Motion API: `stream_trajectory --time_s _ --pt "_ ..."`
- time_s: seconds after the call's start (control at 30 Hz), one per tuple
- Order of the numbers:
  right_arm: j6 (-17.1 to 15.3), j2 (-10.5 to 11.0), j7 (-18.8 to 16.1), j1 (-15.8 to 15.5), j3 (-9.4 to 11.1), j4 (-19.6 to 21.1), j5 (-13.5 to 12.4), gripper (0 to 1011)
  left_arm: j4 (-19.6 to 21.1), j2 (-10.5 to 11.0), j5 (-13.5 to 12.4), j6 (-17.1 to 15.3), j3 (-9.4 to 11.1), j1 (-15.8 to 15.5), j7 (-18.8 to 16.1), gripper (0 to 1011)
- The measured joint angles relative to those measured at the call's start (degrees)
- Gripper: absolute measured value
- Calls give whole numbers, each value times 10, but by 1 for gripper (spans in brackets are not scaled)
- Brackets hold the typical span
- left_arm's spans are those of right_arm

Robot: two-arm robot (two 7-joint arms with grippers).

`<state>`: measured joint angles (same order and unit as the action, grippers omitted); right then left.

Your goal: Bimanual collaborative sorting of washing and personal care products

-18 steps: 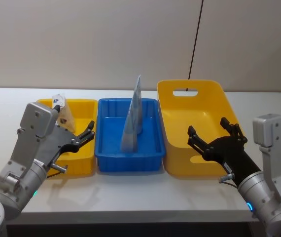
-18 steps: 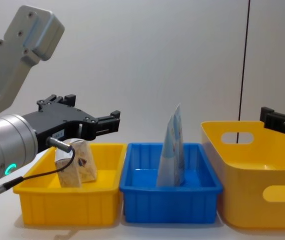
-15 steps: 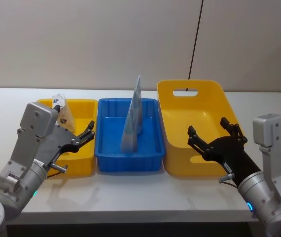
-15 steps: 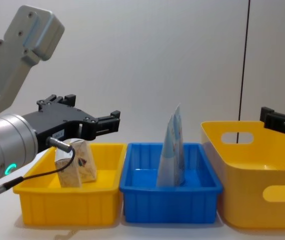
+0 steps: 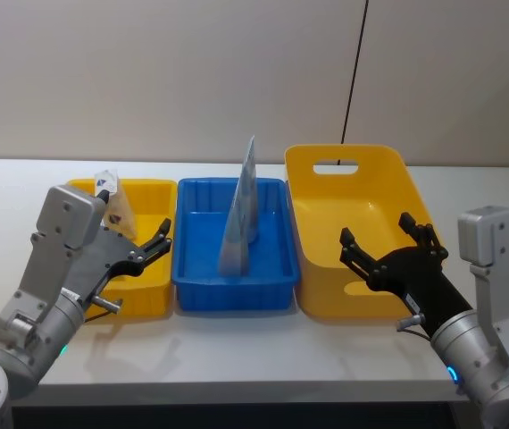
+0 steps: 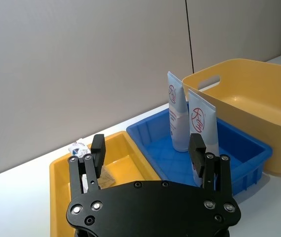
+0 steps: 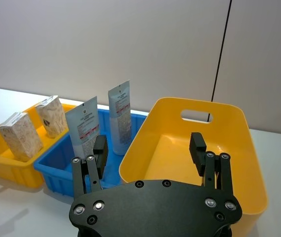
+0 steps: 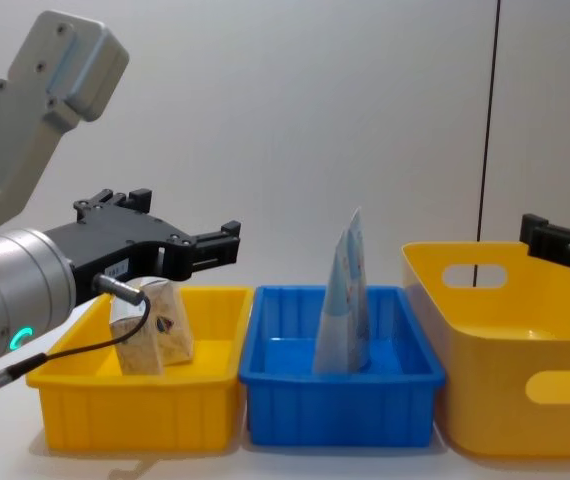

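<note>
"Head view: where are the hands?"

"Left hand (image 5: pixel 152 246) hangs at the near end of the small yellow bin (image 5: pixel 152 192), fingers apart, holding nothing. Right hand (image 5: pixel 378 231) sits at the near wall of the big yellow bin (image 5: pixel 301 223), fingers also spread and empty. All three bins line up on the white desk (image 5: pixel 237 349)."

"And the goods?"

"Two pale blue pouches (image 7: pixel 82 131) stand upright in the blue bin (image 5: pixel 228 290), between the yellow ones. Two tan packs (image 7: pixel 19 136) stand in the small yellow bin."

"Anything hard to see?"

"From the head the pouches stand edge-on, one covering most of the other. The left arm hides most of the tan packs there, with just one top peeking out. In the chest view the right hand is cut off at the edge, so a single black finger (image 8: pixel 565 245) appears above the big bin's rim. The print on the packs is too small to read."
</note>
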<state>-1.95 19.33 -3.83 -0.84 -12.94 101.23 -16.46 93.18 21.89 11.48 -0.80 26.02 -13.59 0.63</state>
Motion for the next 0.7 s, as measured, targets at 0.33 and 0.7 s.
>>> stream_trajectory --time_s 0.33,0.7 --pt "0 0 0 0 0 0 0 1000 0 0 0 0 0 0 0 1001" --pt "0 0 0 0 0 0 0 1000 11 2 -2 -31 -7 6 -7 1001"
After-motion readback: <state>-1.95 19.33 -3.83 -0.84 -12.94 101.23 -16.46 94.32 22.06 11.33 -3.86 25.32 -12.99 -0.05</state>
